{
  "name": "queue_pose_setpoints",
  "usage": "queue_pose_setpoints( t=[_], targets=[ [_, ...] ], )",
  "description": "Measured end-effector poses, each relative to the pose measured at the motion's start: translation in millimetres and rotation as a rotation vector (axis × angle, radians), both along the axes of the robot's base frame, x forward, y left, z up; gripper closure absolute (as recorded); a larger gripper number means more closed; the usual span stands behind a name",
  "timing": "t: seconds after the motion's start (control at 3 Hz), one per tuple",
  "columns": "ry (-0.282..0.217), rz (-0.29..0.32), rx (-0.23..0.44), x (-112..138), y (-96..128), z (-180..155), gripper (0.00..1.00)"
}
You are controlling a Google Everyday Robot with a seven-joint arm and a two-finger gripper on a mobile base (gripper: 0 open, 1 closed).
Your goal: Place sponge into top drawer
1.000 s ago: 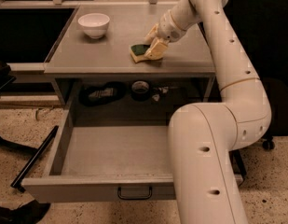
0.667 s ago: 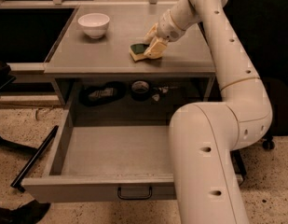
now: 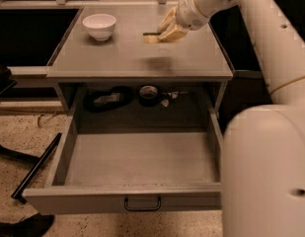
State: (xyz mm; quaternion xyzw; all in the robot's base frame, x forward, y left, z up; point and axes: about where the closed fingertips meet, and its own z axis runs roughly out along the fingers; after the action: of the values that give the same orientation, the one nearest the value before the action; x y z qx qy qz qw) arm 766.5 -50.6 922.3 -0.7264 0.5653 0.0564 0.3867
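One green-topped sponge [image 3: 152, 37] in claw [image 3: 169, 31], seemingly above tabletop [image 3: 112, 58].

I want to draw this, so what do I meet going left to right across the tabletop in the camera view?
white bowl → sponge → gripper, holding the sponge's right end above the right half of the tabletop

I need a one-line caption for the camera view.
Tool holding sponge above tabletop, top drawer open below.

Cream arm [image 3: 270, 48] ends in yellowish gripper [image 3: 167, 31] over tabletop [image 3: 117, 58].
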Motion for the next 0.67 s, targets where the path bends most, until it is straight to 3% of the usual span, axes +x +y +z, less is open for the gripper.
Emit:
queue_pose_setpoints(
  t=[0.33, 0.67],
  targets=[
    [-0.168, -0.061, 0.059, -38.0, -33.7, 71.2, 1.00],
    [-0.246, -0.059, 0.108, -84.3, -42.0, 90.4, 1.00]
  ],
)
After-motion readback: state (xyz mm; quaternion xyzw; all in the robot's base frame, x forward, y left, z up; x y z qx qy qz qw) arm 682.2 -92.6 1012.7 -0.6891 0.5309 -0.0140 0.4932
